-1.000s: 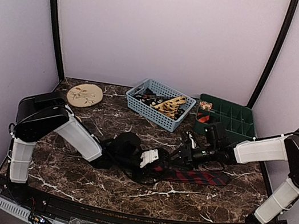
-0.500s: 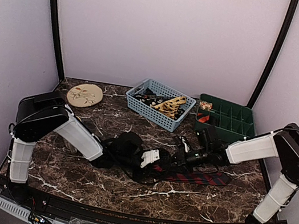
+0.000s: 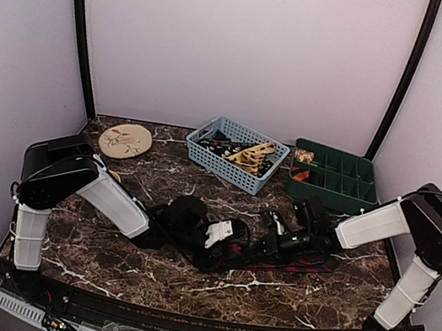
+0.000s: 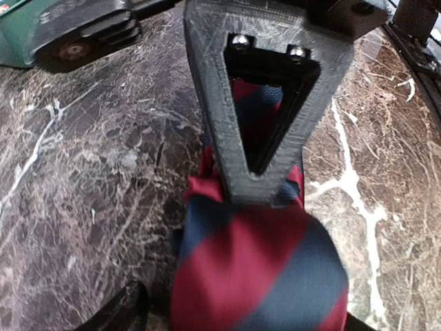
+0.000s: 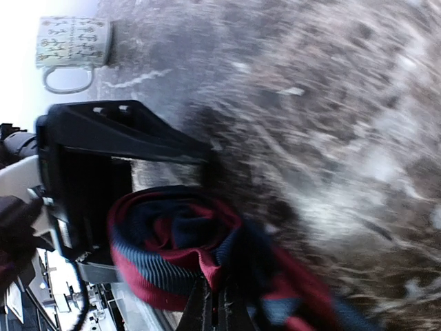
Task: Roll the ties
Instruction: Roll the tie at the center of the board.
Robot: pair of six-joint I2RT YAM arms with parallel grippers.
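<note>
A dark navy tie with red diagonal stripes [image 3: 311, 264] lies on the marble table right of centre. Its left end is wound into a loose roll between the two grippers. My left gripper [image 3: 225, 240] is opening at that roll, and the roll [image 4: 262, 276] fills the lower part of the left wrist view below the triangular finger [image 4: 256, 103]. My right gripper [image 3: 275, 238] is just right of the roll. Its thin fingers [image 5: 207, 310] are pinched shut on an edge of the coiled tie [image 5: 172, 234]. More ties, tan-gold and dark, lie in the blue basket [image 3: 205, 156].
A green divided tray [image 3: 345, 187] stands at the back right beside the basket. A round tan patterned disc [image 3: 125, 140] lies at the back left. Both forearms reach low over the table's middle.
My right gripper has come down and slightly nearer, close against the roll. The flat stretch of tie on the table looks a little shorter. My left gripper has barely shifted.
</note>
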